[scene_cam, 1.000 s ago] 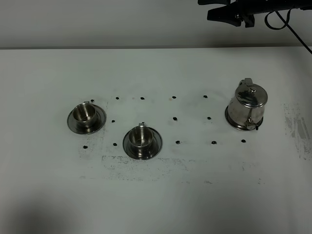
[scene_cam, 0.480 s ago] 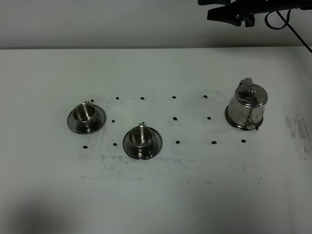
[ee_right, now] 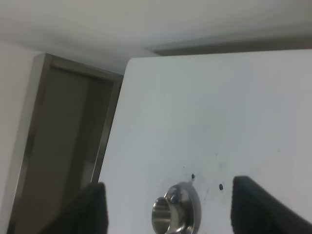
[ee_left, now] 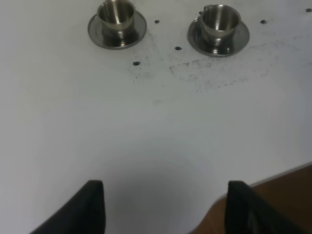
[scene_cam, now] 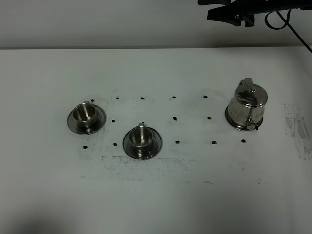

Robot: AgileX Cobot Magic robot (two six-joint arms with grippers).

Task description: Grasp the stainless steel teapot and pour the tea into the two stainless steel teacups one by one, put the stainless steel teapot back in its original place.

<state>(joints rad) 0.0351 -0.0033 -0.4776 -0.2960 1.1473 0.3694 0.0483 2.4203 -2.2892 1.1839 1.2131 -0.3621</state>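
Note:
The stainless steel teapot point(scene_cam: 246, 106) stands upright at the right of the white table point(scene_cam: 156, 195) with its lid down; the tea is hidden. Two stainless steel teacups rest on saucers: one at the left point(scene_cam: 85, 116), one nearer the middle point(scene_cam: 141, 139). My right gripper point(scene_cam: 229, 13) hangs open, high over the table's far edge, well apart from the teapot. Between its fingertips the right wrist view shows one teacup point(ee_right: 168, 210) far below the gripper point(ee_right: 173, 204). My left gripper point(ee_left: 168, 207) is open and empty near the front edge, with both teacups point(ee_left: 116, 13) point(ee_left: 220, 20) ahead of it.
Small black dots point(scene_cam: 174, 118) mark a grid between the cups and the teapot. A scuffed, speckled patch point(scene_cam: 146, 165) runs in front of the cups. The table's front edge point(ee_left: 273, 178) shows beside the left gripper. A black cable point(scene_cam: 292, 27) trails from the right arm.

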